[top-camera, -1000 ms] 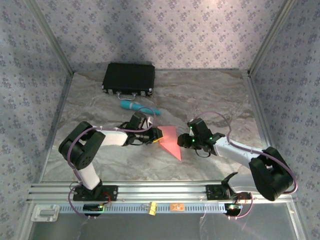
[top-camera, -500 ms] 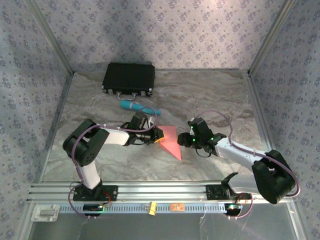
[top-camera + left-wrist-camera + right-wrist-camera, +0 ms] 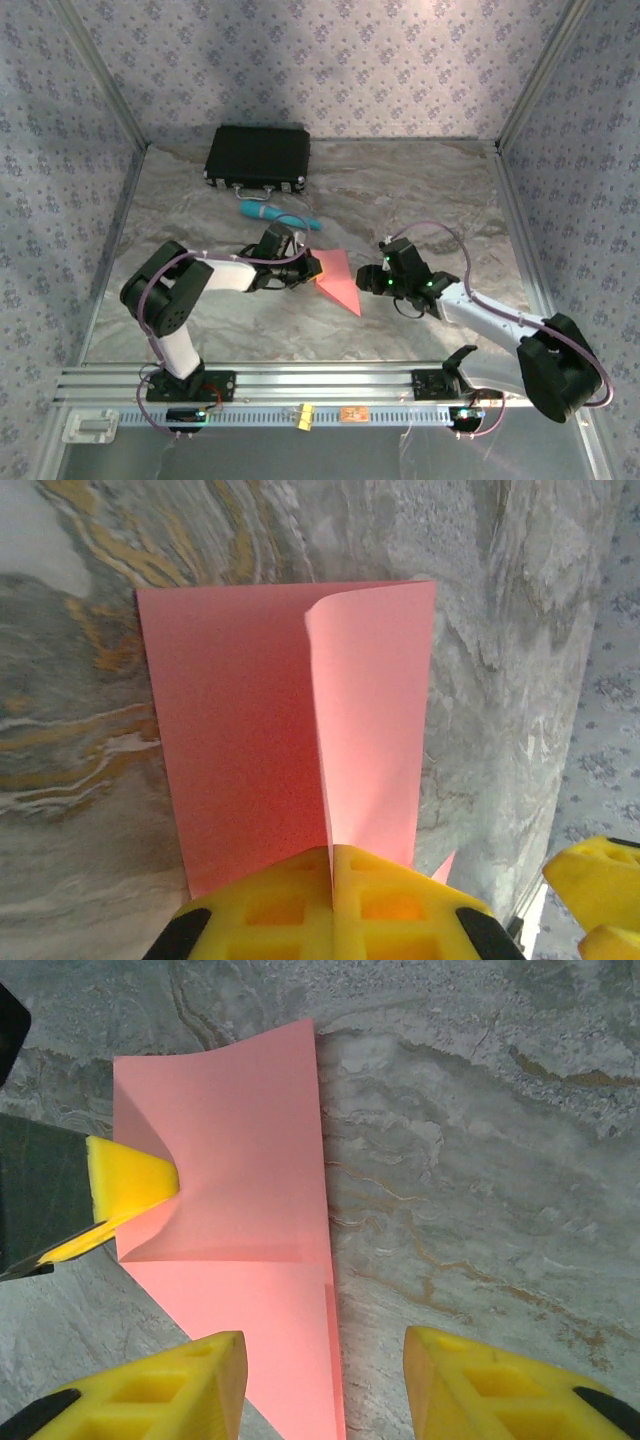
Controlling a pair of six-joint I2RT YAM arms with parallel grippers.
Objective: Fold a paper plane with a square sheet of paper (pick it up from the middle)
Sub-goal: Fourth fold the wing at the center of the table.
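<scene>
The salmon-pink sheet of paper lies mid-table, folded into a shape that tapers to a point at its near end. My left gripper is shut on its left edge. In the left wrist view the yellow fingers meet on a raised flap of the paper, which stands up along a crease. My right gripper hovers at the paper's right side, open. Its fingers straddle the straight right edge of the paper, and the left finger sits over the paper. The left gripper shows there too, pinching the paper.
A black case sits at the back left, with a teal cylinder just in front of it, behind the left arm. Patterned walls enclose the marbled table. An aluminium rail runs along the near edge.
My left gripper has closed fully on the paper's left edge. The right gripper's jaws have widened a little, and the right arm's elbow has swung outward to the right.
</scene>
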